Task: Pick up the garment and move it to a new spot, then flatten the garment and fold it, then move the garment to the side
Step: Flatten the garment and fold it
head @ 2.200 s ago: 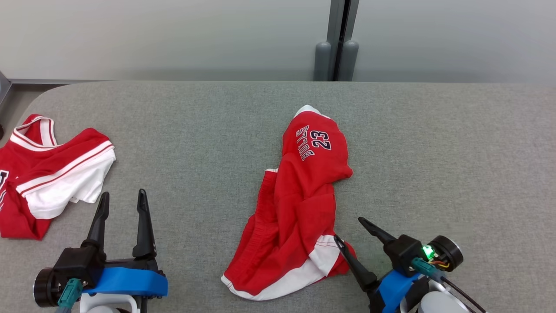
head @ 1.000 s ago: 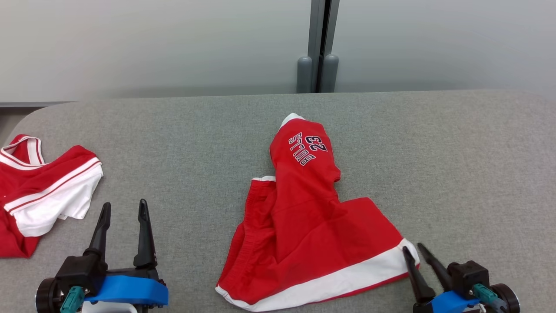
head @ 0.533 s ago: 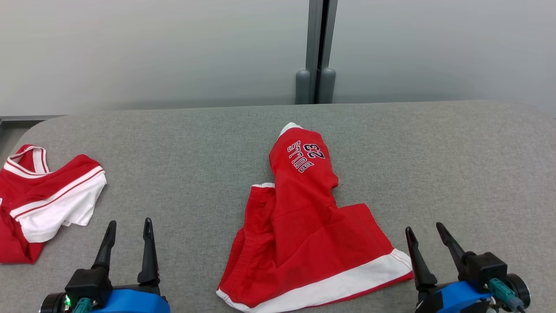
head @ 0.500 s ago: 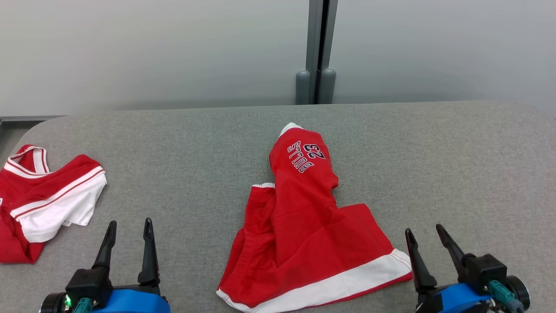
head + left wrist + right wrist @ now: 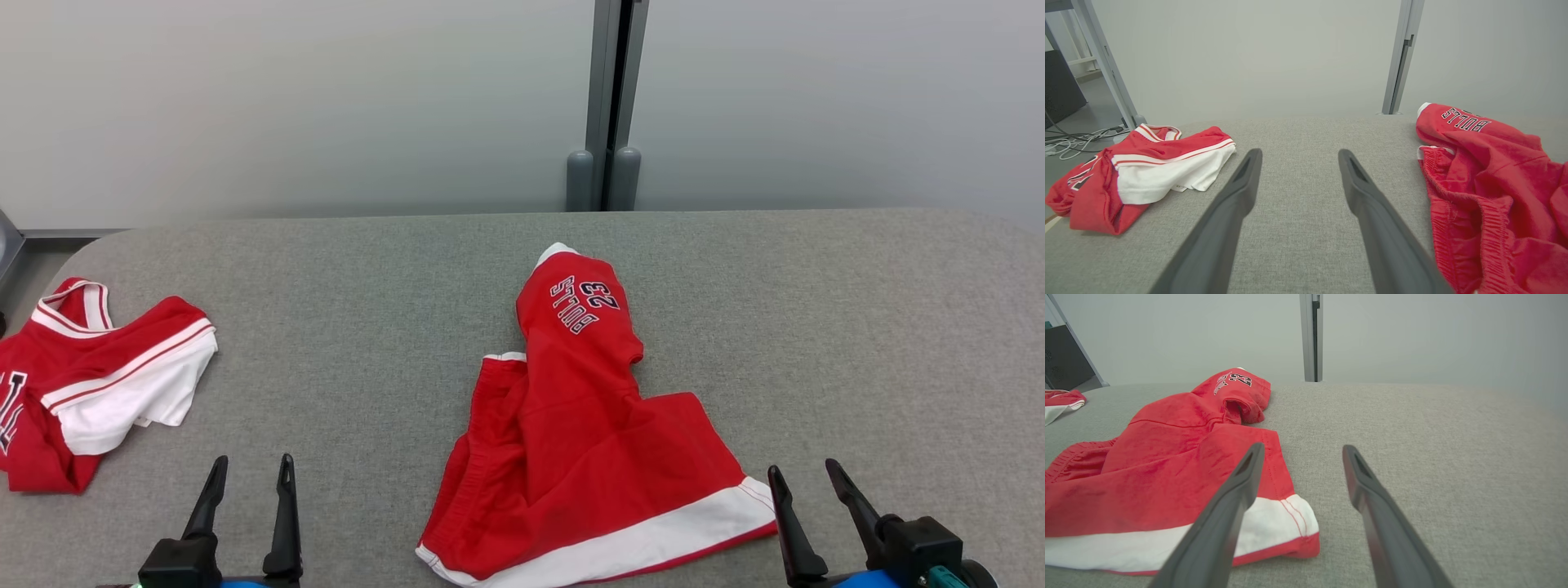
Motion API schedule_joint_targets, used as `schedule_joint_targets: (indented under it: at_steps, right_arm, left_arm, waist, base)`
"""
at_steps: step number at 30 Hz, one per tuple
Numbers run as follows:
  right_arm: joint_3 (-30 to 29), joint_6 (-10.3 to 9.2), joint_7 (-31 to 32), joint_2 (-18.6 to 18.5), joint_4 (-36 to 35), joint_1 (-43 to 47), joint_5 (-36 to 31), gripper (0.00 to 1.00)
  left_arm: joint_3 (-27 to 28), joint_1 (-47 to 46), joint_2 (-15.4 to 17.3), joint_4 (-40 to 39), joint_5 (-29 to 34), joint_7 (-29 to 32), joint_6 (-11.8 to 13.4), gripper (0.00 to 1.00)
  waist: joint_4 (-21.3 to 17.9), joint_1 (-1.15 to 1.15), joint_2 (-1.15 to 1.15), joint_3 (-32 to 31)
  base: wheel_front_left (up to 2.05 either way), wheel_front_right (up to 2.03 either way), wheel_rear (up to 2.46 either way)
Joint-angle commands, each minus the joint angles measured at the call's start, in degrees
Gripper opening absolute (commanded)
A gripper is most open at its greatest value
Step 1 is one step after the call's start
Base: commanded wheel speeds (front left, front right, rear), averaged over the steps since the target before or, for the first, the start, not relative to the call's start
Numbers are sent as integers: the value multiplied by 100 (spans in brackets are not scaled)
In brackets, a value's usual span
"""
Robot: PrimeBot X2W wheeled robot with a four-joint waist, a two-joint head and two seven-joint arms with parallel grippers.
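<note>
left gripper (image 5: 252, 461), right gripper (image 5: 801, 466) spread, empty, tabletop (image 5: 367, 327) near edge; shorts (image 5: 588, 457) likely need folded far leg drawn flat.

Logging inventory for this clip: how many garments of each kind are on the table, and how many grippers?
Red shorts: 1
Red-and-white jersey: 1
Grippers: 2, the left gripper and the right gripper, both open
Total: 4
</note>
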Motion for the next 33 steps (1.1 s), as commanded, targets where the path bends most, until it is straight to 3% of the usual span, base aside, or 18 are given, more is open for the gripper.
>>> schedule_joint_targets:
  at_steps: [1, 24, 27, 33]
  right_arm:
    - [-19, 1, -19, 2, -37, 80, 8, 100]
    - [24, 1, -19, 3, 93, 97, -14, 100]
    - [25, 1, -19, 3, 142, 71, -32, 100]
    - [185, 1, -19, -82, 422, -180, -182, 100]
  left_arm:
    - [-26, 77, 21, -4, -10, -15, -5, 100]
    - [-24, 128, 10, -11, -23, -15, -7, 100]
    - [-332, 86, 73, 31, -142, -15, -7, 100]
    - [-1383, -64, 615, 181, -403, -15, -6, 100]
  waist:
    - [5, 0, 0, -5]
    - [1, 0, 0, -63]
    - [-8, 0, 0, -63]
    - [-33, 0, 0, -15]
  base:
    - [0, 0, 0]
    - [0, 0, 0]
    - [0, 0, 0]
    - [0, 0, 0]
